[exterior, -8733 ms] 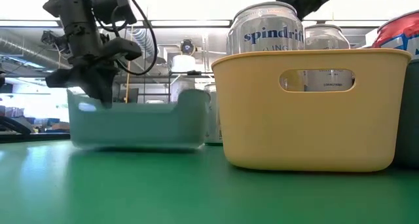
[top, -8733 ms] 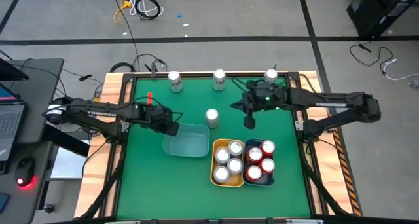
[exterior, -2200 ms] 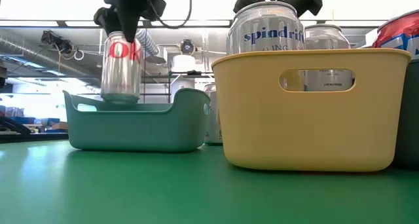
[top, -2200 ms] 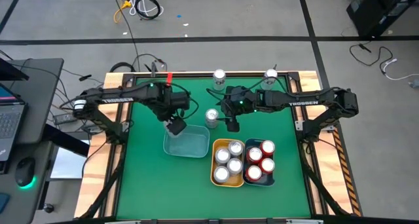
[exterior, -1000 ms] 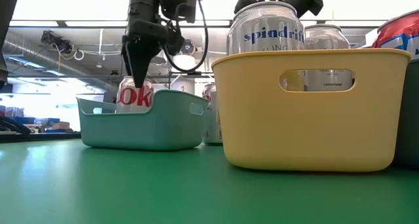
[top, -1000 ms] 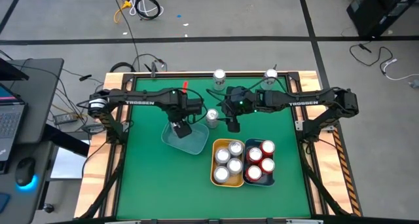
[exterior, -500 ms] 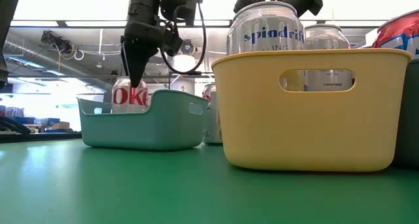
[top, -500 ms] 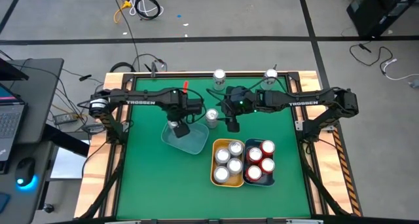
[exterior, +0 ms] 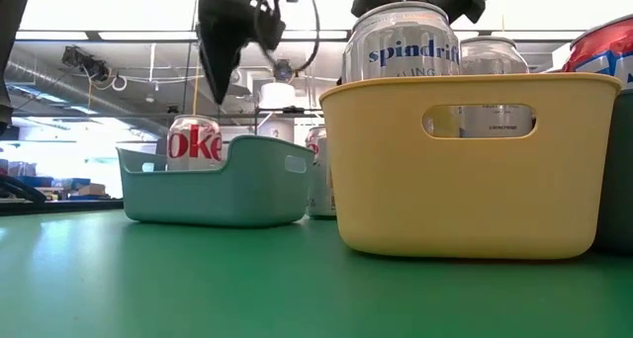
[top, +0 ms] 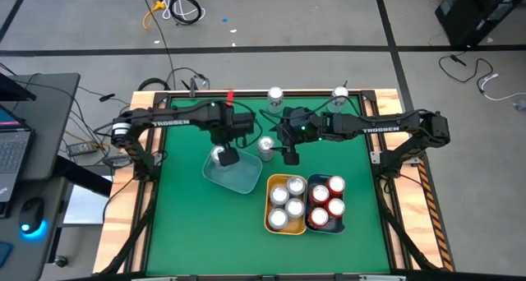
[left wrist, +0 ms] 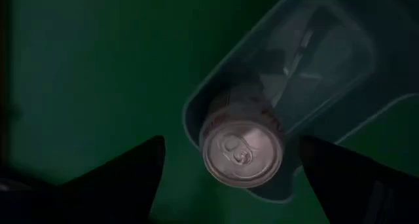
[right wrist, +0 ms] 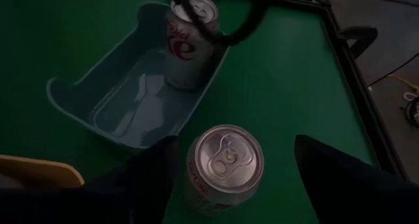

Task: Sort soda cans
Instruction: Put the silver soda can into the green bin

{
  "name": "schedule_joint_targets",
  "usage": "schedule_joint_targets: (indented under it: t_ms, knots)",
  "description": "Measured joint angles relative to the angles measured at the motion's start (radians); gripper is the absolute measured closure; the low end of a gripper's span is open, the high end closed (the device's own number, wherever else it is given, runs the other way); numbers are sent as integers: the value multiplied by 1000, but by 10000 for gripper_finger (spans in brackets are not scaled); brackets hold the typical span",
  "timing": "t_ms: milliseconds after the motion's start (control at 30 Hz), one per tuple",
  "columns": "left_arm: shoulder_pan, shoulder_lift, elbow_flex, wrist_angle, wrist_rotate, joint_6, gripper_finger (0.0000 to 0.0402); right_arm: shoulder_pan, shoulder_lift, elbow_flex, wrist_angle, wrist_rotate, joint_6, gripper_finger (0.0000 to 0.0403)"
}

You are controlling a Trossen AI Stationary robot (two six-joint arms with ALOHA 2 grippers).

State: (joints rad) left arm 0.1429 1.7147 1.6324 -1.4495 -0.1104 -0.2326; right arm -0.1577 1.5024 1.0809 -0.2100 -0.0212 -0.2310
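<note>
A silver soda can with red lettering (exterior: 194, 141) stands upright on its base at one end of the teal bin (top: 237, 176). My left gripper (exterior: 219, 84) hangs open straight above it, clear of the top; in the left wrist view its fingers stand wide on either side of the can (left wrist: 243, 155). My right gripper (top: 288, 155) is part open and well above the mat, its fingers higher than the top of a second silver can (right wrist: 224, 160) that stands on the table next to the bin.
A yellow bin (top: 269, 205) holds several silver cans, and a dark bin (top: 343, 207) to its right holds red ones. Two more silver cans (top: 275, 95) (top: 339, 94) stand at the table's far edge. Green mat lies bare near the front edge.
My left gripper has let go of the can with red lettering and risen straight up, clear of its top. The can stays upright in the teal bin.
</note>
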Motion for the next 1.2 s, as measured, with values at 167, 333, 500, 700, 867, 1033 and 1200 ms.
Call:
schedule_joint_targets:
  t_ms: [167, 333, 500, 700, 867, 1033, 1200]
  knots:
    - [20, -29, 67, -26, -8, 123, 51, 0, 19, 0, 45, -78, 91, 107]
    - [94, -161, -20, 165, 21, 158, 74, 2, 83, -1, 74, -122, 120, 109]
    - [138, -330, -183, 464, 64, 198, 114, 0, 116, -1, 94, -54, 146, 100]
    - [175, -529, -433, 855, 122, 276, 155, -1, 117, -1, 110, 22, 153, 86]
    - [247, -635, -618, 1100, 265, 282, 177, -4, 142, 0, 121, 21, 153, 74]
    - [309, -685, -743, 1257, 320, 285, 189, -9, 201, 0, 161, 10, 161, 65]
    - [351, -714, -797, 1294, 331, 301, 190, -10, 236, 1, 161, 4, 180, 71]
